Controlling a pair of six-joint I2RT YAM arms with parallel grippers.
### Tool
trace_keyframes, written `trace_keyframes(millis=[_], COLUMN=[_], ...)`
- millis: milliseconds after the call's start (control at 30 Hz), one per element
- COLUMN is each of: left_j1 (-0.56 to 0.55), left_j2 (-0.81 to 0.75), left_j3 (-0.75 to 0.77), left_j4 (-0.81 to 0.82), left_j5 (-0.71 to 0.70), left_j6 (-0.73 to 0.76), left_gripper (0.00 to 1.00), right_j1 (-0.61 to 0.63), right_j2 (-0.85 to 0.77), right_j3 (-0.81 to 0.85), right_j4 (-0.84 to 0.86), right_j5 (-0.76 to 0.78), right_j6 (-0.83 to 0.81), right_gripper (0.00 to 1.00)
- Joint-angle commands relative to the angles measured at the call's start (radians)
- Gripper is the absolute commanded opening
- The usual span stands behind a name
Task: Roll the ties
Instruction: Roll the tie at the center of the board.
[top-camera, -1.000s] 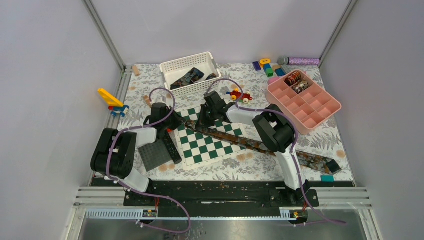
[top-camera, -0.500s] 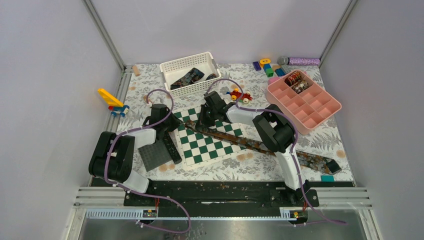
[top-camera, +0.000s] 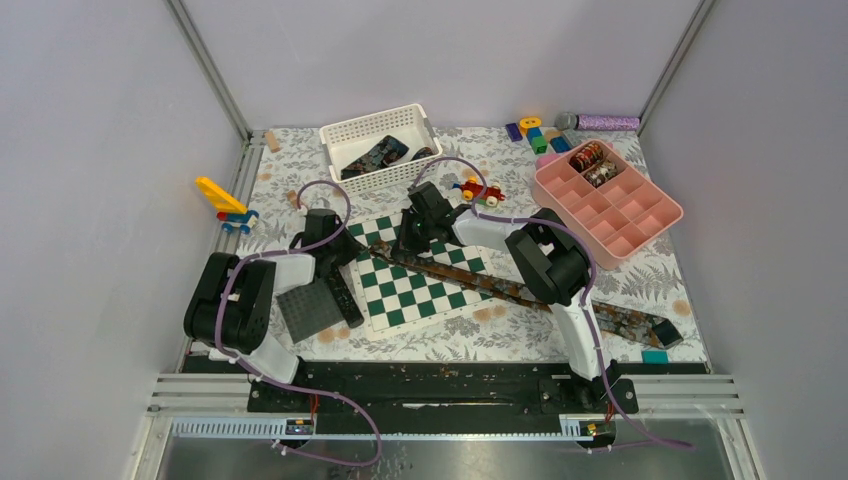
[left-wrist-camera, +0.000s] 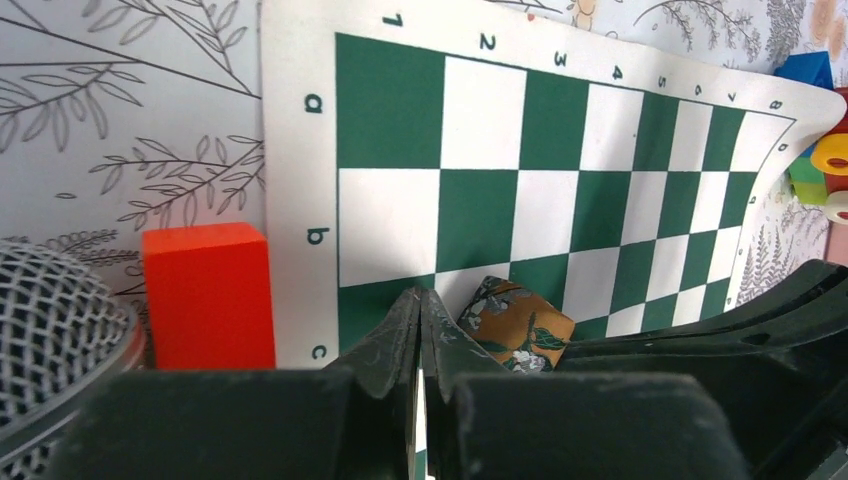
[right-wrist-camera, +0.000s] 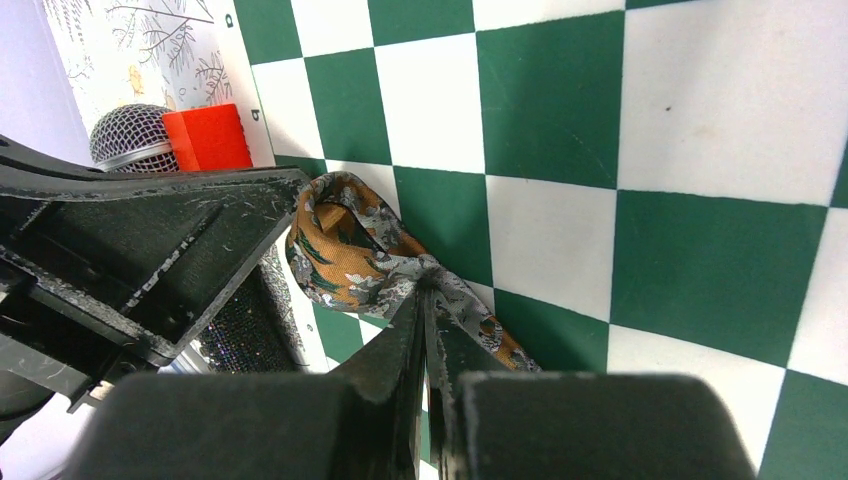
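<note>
Where right tool (right-wrist-camera: 422, 292) pinches, floral tie (right-wrist-camera: 345, 252) loops.

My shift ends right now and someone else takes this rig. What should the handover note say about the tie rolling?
Right tool: shut on the brown tie's narrow end, first fold made on the chessboard.
Left tool: shut, empty, beside that fold.
Done: coils in the pink tray.
Left: roll this tie, its length lying flat across the board; more ties wait in the white basket.
</note>
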Motion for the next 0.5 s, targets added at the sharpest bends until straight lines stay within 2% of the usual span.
trace_keyframes(millis=[0, 467], left_j1=[-0.004, -0.007], left_j2=[0.02, -0.008], left_j3=[0.014, -0.024], left_j4=[0.071, 0.186], left_j5=[0.054, 0.156], left_j6=[0.019, 0.014], left_gripper=[0.0, 0.0], right_j1=[0.009, 0.009], right_j2=[0.017, 0.018], right_j3=[0.028, 0.028], right_j4=[-0.026, -0.025], right_j5=[0.03, 0.03], right_j6=[0.001, 0.001], right_gripper=[0.0, 0.0])
